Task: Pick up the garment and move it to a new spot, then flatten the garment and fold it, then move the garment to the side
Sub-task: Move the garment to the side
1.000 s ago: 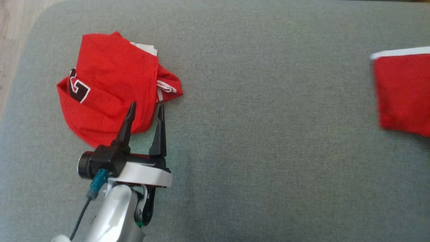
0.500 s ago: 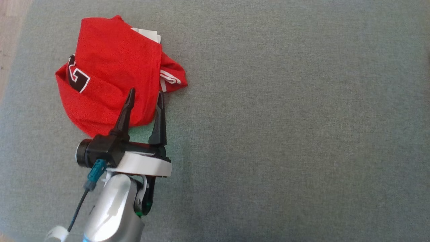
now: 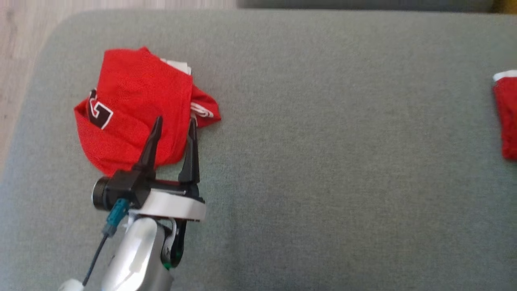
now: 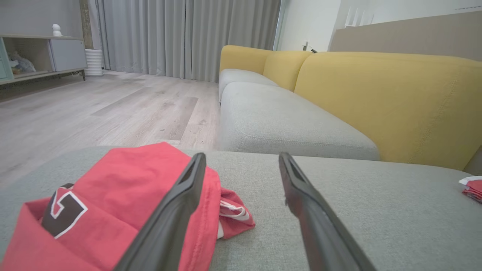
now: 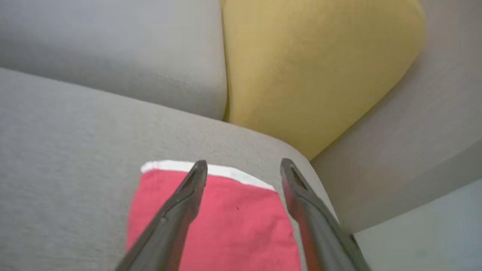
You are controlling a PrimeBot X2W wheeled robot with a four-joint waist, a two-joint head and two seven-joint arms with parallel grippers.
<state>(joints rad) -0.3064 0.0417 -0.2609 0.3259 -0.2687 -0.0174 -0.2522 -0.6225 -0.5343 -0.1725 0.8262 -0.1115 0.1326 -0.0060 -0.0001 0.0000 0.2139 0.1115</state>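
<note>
A: Two red garments on one grey cushion (image 3: 323,161). Farthest left?

B: A strip of pale wooden floor (image 3: 24,48) past the cushion's rounded edge. Then the crumpled red garment (image 3: 137,105), bunched in a heap on the cushion's upper left part. Shows a black letter G (image 3: 101,115) edged in white on its left flank, and a scrap of white cloth (image 3: 177,65) poking out at its top.

A: And the left claw (image 3: 175,119)?

B: Spread wide, gripping nothing. Points up the head view at the heap's lower right edge, one finger across the red cloth, the other over the cushion just beside it. Cannot tell whether touching the cloth or poised above it.

A: Middle of the cushion?

B: A broad stretch of grey weave between the two garments, well apart from each other.

A: Far right?

B: The folded red garment (image 3: 509,121), cut off by the head view's right border. Lies flat near the cushion's rounded corner, with a white band (image 5: 165,166) along its far edge.

A: And the right claw (image 5: 244,162)?

B: Spread wide too, nothing pinched between its fingers. Hangs over the folded garment in the right wrist view, tips near the white band. Beyond, a yellow backrest (image 5: 320,67) wedged between grey cushions.
</note>
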